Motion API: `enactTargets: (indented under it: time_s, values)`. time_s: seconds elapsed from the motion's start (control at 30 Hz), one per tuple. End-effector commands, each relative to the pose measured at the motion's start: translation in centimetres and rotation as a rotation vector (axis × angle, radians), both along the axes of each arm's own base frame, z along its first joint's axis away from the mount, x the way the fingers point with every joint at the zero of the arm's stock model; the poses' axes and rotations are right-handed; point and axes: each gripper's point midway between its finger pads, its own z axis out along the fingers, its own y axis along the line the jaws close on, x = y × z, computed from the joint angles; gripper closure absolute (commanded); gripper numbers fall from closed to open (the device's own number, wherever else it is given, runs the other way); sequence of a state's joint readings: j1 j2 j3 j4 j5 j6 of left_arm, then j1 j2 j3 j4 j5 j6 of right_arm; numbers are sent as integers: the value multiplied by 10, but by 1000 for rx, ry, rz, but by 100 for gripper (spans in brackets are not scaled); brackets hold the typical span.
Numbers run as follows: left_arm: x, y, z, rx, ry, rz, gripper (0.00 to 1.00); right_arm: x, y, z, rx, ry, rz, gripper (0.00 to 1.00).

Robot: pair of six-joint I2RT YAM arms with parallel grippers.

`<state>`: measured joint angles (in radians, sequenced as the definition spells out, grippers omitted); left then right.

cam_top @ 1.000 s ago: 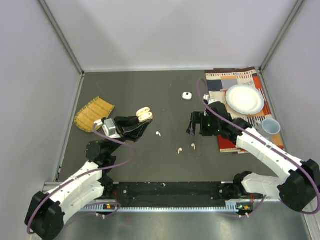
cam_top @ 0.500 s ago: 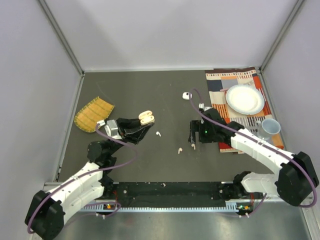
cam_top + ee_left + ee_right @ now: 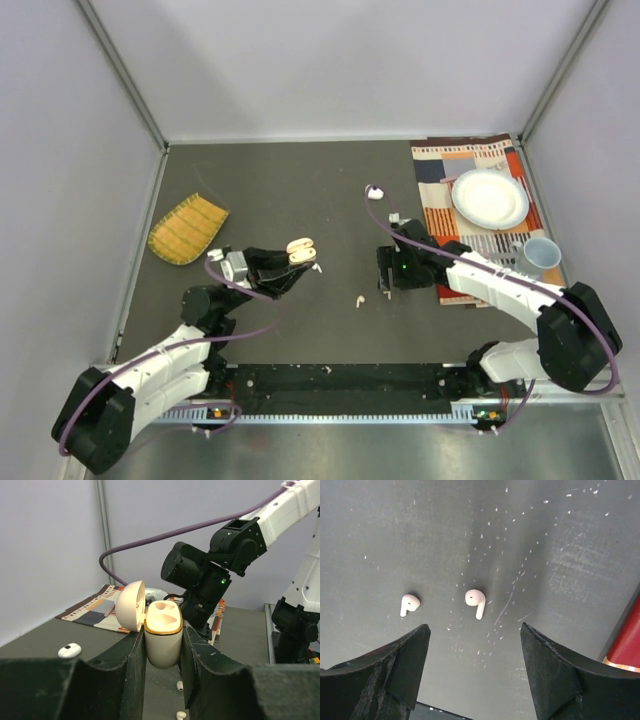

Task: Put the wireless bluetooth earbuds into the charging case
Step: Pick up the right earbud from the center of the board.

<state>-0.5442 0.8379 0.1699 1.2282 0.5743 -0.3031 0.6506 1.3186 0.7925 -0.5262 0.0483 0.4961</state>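
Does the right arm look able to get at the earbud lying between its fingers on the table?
Probably yes: the right gripper is open over the earbud, which lies uncovered on the table between the fingers. A second earbud lies apart, near one finger.

The charging case [image 3: 162, 641] is a cream-peach oval shell with a gold rim. It is held upright above the worktop [image 3: 560, 540], clamped between the jaws of the left gripper [image 3: 163, 655]. Its lid [image 3: 131, 605] is hinged open to one side, and both sockets are empty.

The first earbud [image 3: 410, 602] and second earbud [image 3: 476, 600] are pale and stemmed. They lie flat on the worktop, apart, with stems toward the bottom of the right wrist view. The third earbud [image 3: 318, 267] lies near the case.
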Motion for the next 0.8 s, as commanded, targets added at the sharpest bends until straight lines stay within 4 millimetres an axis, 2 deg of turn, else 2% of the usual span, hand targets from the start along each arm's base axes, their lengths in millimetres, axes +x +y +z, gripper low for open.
enactTargets:
  time_s: [0.0,0.27,0.57,0.77]
  values:
    - [-11,2,13,-16,-93,-17,100,14,15,12,16,-60,25,28]
    - [-9,3,17,-22,-92,-2,100,18,23,6,-5,-54,33,37]
    - [-9,6,23,-40,-85,10,100,19,28,1,3,-38,52,38]
    - [-8,7,23,-43,-78,17,100,18,25,0,-5,-44,48,37]
